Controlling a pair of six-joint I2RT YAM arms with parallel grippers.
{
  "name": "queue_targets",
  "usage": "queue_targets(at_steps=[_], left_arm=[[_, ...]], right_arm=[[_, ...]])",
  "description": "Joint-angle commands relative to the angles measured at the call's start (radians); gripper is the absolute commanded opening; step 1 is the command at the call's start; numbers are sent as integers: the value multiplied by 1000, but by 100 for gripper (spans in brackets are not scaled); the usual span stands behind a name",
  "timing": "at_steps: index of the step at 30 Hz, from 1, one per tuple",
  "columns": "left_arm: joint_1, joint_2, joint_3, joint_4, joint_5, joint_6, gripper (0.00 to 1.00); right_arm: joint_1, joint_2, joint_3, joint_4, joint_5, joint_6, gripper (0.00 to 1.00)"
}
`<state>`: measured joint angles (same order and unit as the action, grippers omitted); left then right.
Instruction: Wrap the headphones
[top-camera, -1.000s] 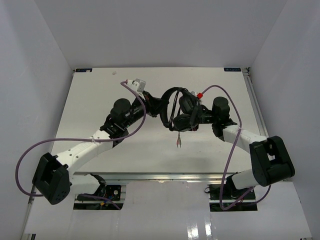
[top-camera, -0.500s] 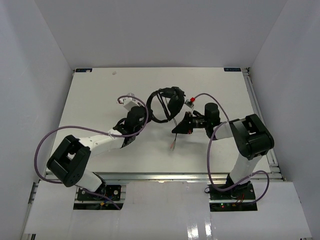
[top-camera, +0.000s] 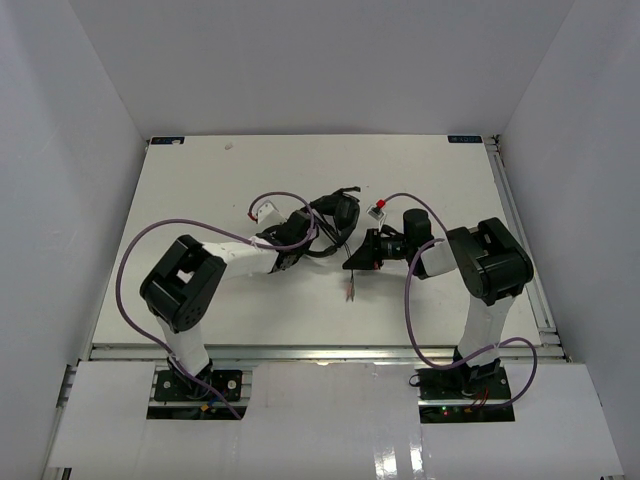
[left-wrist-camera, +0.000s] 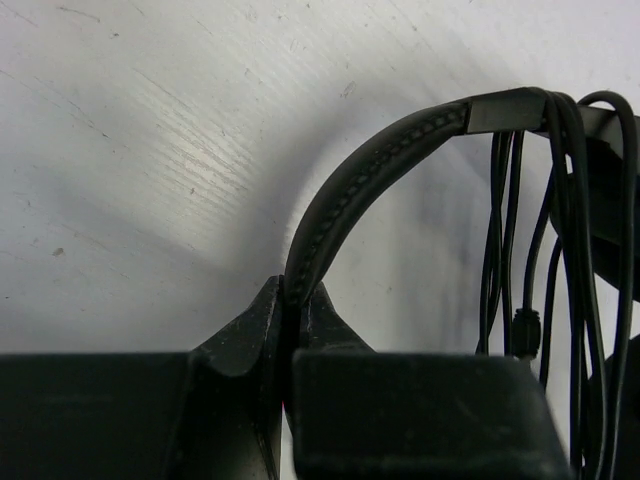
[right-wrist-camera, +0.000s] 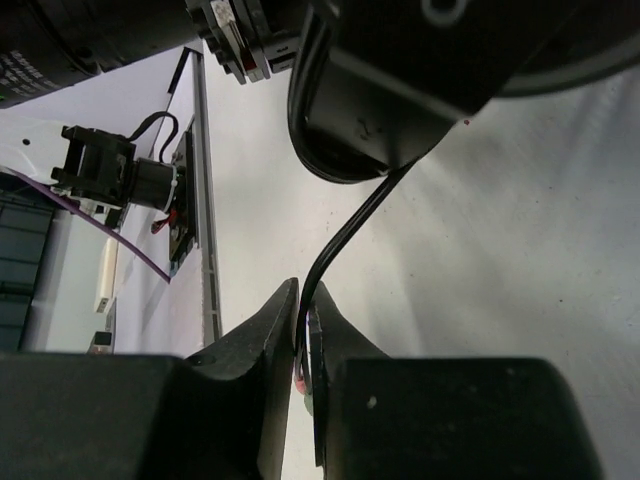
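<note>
Both arms fold in low over the table (top-camera: 190, 190) centre, elbows up. My left gripper (left-wrist-camera: 293, 300) is clamped on the headphones (top-camera: 338, 212) at the padded headband (left-wrist-camera: 360, 180). My right gripper (right-wrist-camera: 303, 312), at their 4 o'clock, pinches the thin cable (right-wrist-camera: 345, 235), and the plug (top-camera: 350, 291) trails toward 6.

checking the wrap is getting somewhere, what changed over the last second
The headphones shifted slightly left as both arms folded back toward their bases. The left hand drew toward the near edge, and the right hand edged slightly nearer too. Unchanged: the left hand stays shut on the headband, the right on the cable, and the plug still trails toward the near edge.
</note>
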<state>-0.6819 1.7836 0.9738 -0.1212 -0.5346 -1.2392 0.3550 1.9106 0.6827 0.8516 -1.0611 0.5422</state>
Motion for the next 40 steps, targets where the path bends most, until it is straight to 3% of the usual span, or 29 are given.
queue_targets(at_steps=[1,5,9,16,18,20,22,25,26,29,31,37,40], left_arm=[[5,29,91,-65,-18,43,0],[6,62,147,-136,-18,144,0],[5,77,184,-192,-25,237,16],[5,27,220,-244,14,363,67],[5,-25,221,-243,37,407,85],[5,-86,223,-236,76,484,96],[5,-177,216,-225,152,584,98],[4,-269,190,-196,247,688,98],[4,-384,159,-183,355,738,98],[4,-520,79,-169,467,837,98],[7,-715,0,-169,612,917,98],[8,-1110,-219,-222,636,985,98],[8,-1275,-290,-251,603,985,98]], right_arm=[[-4,6,50,-128,5,-107,20],[-13,-15,59,-210,18,-174,29],[-40,-59,89,-405,61,-306,48],[-135,-224,107,-832,231,-674,74],[-158,-324,103,-912,280,-739,83],[-174,-429,101,-981,354,-793,96],[-177,-516,98,-1024,423,-831,90],[-177,-644,103,-1074,476,-841,90],[-177,-707,112,-1096,552,-821,90],[-177,-837,126,-1136,682,-784,90],[-177,-978,115,-1142,813,-732,90],[-203,-1191,42,-1138,1096,-663,90],[-227,-1230,14,-1147,1116,-659,90]])
